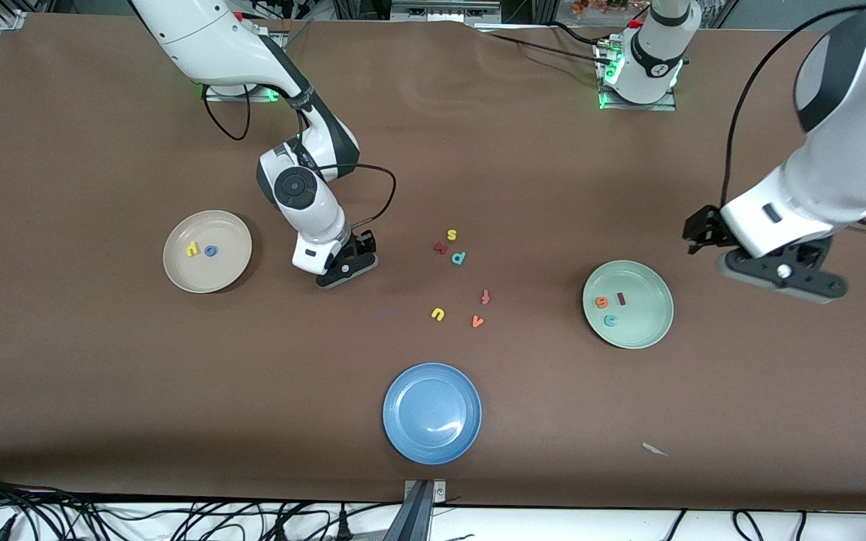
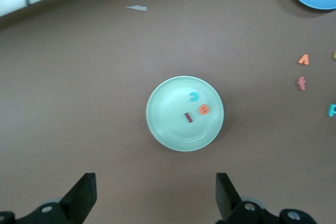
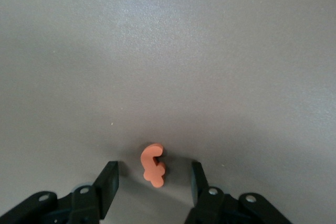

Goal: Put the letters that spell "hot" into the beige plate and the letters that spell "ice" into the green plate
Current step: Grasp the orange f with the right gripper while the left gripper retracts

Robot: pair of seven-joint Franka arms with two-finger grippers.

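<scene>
Right wrist view shows the orange hooked t [image 3: 153, 165] lying flat on the brown table [image 3: 210, 51], between the two fingers of the right gripper [image 3: 155, 182], which stand apart with a gap on each side and hold nothing. In the front view that gripper [image 1: 348, 269] is low, beside the beige plate [image 1: 177, 274] holding the yellow h [image 1: 192, 249] and blue o [image 1: 210, 251]. Wide open and empty, the left gripper [image 2: 155, 195] is moving away from the green plate [image 2: 163, 129] with i [image 2: 189, 117], c [image 2: 195, 96] and e [image 2: 203, 109].

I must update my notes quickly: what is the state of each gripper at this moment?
Left gripper: open, empty, moving away from the green plate.
Right gripper: open around the orange t on the table, not gripping it yet.
</scene>
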